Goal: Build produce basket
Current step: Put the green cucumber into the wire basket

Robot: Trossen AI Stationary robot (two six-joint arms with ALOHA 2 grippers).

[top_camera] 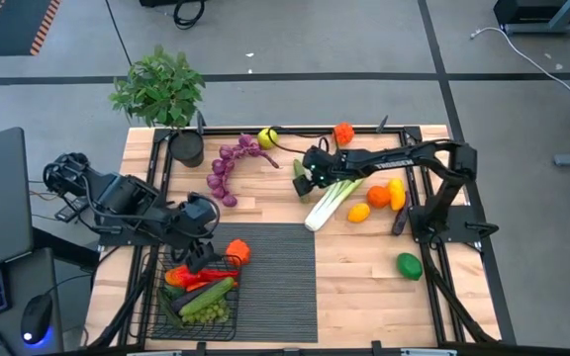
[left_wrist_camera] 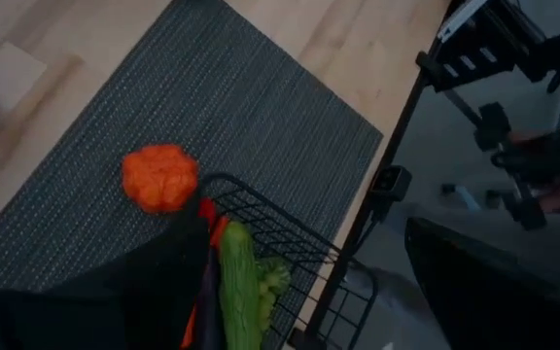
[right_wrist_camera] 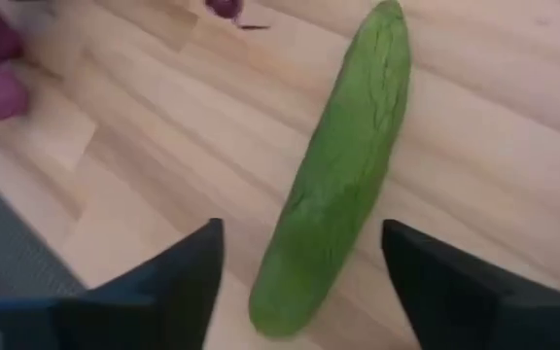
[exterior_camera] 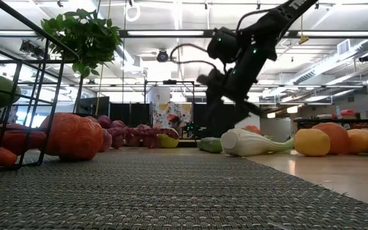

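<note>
Right wrist view | smooth tapered green cucumber (right_wrist_camera: pixel 338 175) | planked wood table (right_wrist_camera: pixel 513 146)

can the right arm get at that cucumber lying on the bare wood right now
Probably yes. The right gripper hangs just above the cucumber with its fingers open to either side of it. The cucumber lies alone on the wood, and the leek and purple onions sit clear of it.

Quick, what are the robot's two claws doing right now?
Left gripper: over the basket, open, holding nothing.
Right gripper: open, straddling the cucumber, holding nothing.
</note>
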